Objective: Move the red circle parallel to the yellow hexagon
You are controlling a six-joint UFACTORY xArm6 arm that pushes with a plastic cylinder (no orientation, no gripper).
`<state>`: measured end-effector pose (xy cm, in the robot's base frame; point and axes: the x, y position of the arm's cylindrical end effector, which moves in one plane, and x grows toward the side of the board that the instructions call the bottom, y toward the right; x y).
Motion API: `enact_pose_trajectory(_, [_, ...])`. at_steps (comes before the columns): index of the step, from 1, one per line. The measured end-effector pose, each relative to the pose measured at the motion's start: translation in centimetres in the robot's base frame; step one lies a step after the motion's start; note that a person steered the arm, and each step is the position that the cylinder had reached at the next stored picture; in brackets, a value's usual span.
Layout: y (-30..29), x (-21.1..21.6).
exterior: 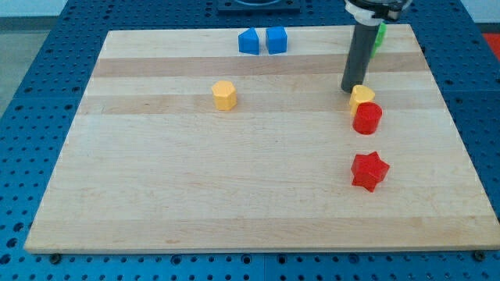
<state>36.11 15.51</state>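
The red circle (367, 119), a short red cylinder, stands at the view's right on the wooden board (156, 195). A small yellow block (362, 96) of unclear shape touches its upper edge. The yellow hexagon (224, 95) stands left of the middle, well apart from the red circle. My tip (349, 89) is down on the board just above and left of the small yellow block, close to or touching it. The dark rod rises from there toward the view's top.
A red star (369, 171) lies below the red circle. Two blue blocks (248, 41) (276, 39) stand side by side near the board's top edge. A green block (380, 35) shows partly behind the rod at the top right.
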Motion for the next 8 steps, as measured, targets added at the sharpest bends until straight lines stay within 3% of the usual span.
enact_pose_trajectory(2, [-2.4, 0.0])
enact_pose_trajectory(5, [-3.7, 6.7])
enact_pose_trajectory(8, [-1.2, 4.3])
